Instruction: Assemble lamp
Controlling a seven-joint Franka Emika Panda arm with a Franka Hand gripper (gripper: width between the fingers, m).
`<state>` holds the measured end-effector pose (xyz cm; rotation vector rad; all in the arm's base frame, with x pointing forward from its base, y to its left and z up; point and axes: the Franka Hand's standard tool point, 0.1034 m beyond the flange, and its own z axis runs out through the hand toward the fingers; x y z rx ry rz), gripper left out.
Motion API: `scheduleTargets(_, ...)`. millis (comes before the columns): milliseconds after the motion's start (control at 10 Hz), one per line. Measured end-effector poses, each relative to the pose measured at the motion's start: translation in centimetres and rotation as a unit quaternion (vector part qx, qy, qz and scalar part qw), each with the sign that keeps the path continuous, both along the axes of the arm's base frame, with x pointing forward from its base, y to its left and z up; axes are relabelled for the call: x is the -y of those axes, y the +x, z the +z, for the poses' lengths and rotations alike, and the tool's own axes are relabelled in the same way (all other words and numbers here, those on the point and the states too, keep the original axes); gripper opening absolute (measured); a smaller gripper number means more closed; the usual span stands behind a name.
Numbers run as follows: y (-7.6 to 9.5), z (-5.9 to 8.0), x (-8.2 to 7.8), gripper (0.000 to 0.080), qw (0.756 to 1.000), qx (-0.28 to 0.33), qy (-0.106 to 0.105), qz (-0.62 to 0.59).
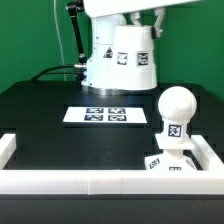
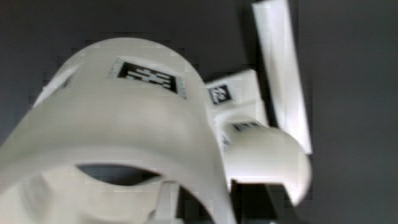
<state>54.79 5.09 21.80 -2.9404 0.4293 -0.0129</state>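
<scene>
We can see the gripper's fingers, closed on the shade's rim; the white tagged shade (image 1: 131, 57) (image 2: 134, 130) hangs raised above the bulb (image 1: 175, 108) (image 2: 267, 155) on the base (image 1: 170, 162).

- The black table (image 1: 40, 120) carries everything.
- The marker board (image 1: 106, 115) lies flat near its centre.
- The low square base (image 1: 168, 163) sits at about 4 o'clock from that board, beside the white rail (image 1: 90, 180) that edges the table.
</scene>
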Motion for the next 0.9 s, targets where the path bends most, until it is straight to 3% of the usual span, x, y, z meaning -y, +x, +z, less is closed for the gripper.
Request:
scheduleTargets(400, -0.1, -0.1, 0.0, 0.0044, 1.0, -0.001, 0.0, -0.001)
scheduleTargets(900, 3.7, 2.6, -3.1, 0.0044, 1.0, 0.019, 0.006, 0.005)
